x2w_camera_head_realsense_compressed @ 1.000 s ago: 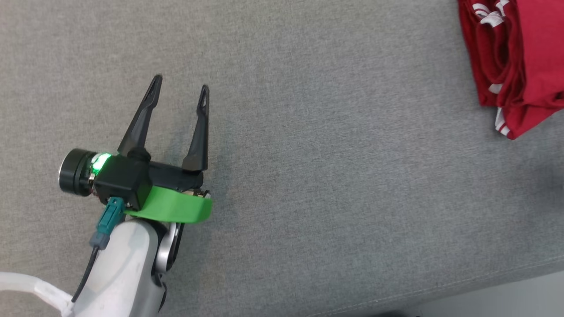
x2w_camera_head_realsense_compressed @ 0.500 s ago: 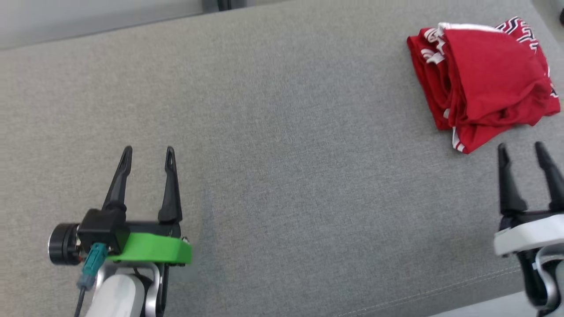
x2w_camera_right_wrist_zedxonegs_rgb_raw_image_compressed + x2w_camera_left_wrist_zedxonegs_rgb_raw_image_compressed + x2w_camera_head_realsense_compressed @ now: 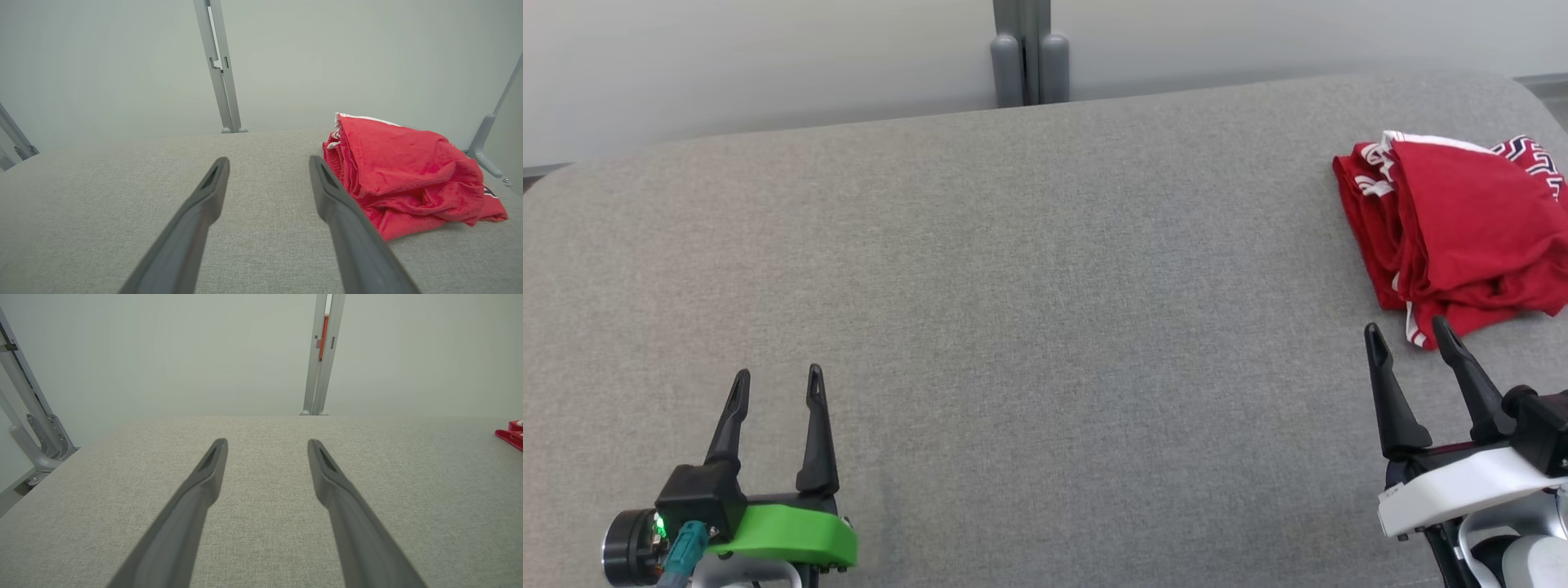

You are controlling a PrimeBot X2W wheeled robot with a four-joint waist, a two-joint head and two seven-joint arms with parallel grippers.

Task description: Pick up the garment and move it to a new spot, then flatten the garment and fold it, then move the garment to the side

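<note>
Red garment folded in a loose stack at far right corner of grey bench. Left pincer near the near left edge, fingers spread wide, holding nothing. Right pincer near the near right edge, also spread wide and empty, tips just beside garment's near side

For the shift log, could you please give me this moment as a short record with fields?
surface: grey fabric, wide
garment: red with white trim, loosely folded, at the surface's far right
left gripper: open, empty, over bare fabric at the near left
right gripper: open, empty, fingertips at the garment's near edge; contact cannot be told
grey post: upright behind the surface's far edge
</note>
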